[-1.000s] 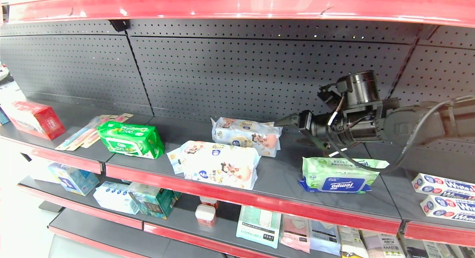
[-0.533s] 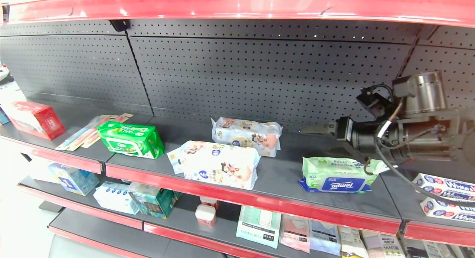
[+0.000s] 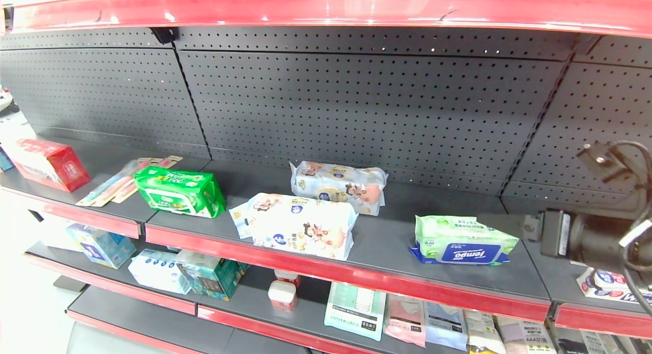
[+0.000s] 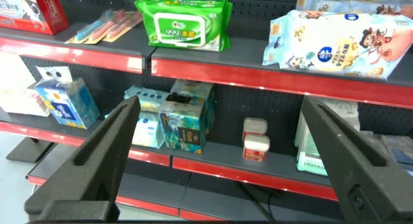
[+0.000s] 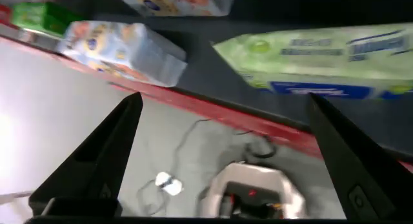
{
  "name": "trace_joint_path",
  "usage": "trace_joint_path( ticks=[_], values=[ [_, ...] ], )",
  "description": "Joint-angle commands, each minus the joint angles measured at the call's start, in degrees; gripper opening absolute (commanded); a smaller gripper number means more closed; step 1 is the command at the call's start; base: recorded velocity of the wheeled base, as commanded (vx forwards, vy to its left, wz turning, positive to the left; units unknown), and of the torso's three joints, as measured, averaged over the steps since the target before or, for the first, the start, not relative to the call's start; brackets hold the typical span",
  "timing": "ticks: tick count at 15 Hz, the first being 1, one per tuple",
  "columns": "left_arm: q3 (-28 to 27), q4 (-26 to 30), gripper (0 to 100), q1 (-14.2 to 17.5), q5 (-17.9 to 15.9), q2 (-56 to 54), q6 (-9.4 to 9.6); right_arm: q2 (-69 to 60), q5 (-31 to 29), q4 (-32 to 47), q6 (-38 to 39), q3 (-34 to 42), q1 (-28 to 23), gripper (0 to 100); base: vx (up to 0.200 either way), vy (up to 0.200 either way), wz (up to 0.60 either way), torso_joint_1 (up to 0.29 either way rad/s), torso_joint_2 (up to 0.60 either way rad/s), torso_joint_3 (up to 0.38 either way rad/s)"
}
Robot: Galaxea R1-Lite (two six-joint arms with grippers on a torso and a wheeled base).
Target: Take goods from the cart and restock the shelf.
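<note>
A pale green wipes pack with a blue label (image 3: 461, 240) (image 5: 322, 56) lies flat on the grey middle shelf (image 3: 392, 242), near its red front lip. My right gripper (image 5: 224, 100) is open and holds nothing; it hangs in front of the shelf lip, just off the pack's right end. The right arm (image 3: 586, 237) shows at the far right of the head view. Two white cartoon-print wipes packs (image 3: 303, 224) (image 3: 336, 186) lie mid-shelf. My left gripper (image 4: 219, 101) is open and empty, lower down, facing the lower shelves.
A bright green wipes pack (image 3: 178, 191) (image 4: 182, 20), toothbrush cards (image 3: 117, 181) and a red box (image 3: 48, 163) sit to the left. Toothpaste boxes (image 3: 606, 282) lie partly behind the right arm. Lower shelves hold tissue boxes (image 4: 184, 117) and small jars (image 4: 256, 139).
My right arm has drawn back to the right, off the shelf. The pale green pack stays where it lay.
</note>
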Motion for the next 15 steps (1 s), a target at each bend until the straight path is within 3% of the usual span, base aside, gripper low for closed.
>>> trace_joint_path(
  ticks=[1, 2, 3, 4, 8, 13, 15],
  values=[
    [0.0, 0.0, 100, 0.0, 0.0, 0.0, -0.01, -14.0, -5.5, -0.8, -14.2, 10.1, -0.5, 100, 0.000, 0.000, 0.00, 0.000, 0.00, 0.000],
    [0.0, 0.0, 100, 0.0, 0.0, 0.0, -0.01, -20.8, -1.8, -1.1, -27.2, 13.7, -7.6, 100, 0.000, 0.000, 0.00, 0.000, 0.00, 0.000],
    [0.0, 0.0, 100, 0.0, 0.0, 0.0, -0.01, -24.9, 6.3, -1.1, -33.3, 15.8, -12.2, 100, 0.000, 0.000, 0.00, 0.000, 0.00, 0.000],
    [0.0, 0.0, 100, 0.0, 0.0, 0.0, -0.01, -29.9, 12.7, -0.6, -33.9, 17.3, -15.2, 100, 0.000, 0.000, 0.00, 0.000, 0.00, 0.000],
    [0.0, 0.0, 100, 0.0, 0.0, 0.0, -0.01, -46.8, 13.7, 4.5, -27.0, 22.8, -20.5, 100, 0.000, 0.000, 0.00, 0.000, 0.00, 0.000],
    [0.0, 0.0, 100, 0.0, 0.0, 0.0, -0.01, -71.9, 13.2, 3.7, -25.7, 36.5, -19.8, 100, 0.000, 0.000, 0.00, 0.000, 0.00, 0.000],
    [0.0, 0.0, 100, 0.0, 0.0, 0.0, -0.01, -71.9, 9.7, 3.7, -23.8, 36.6, -19.6, 100, 0.000, 0.000, 0.00, 0.000, 0.00, 0.000]
  ],
)
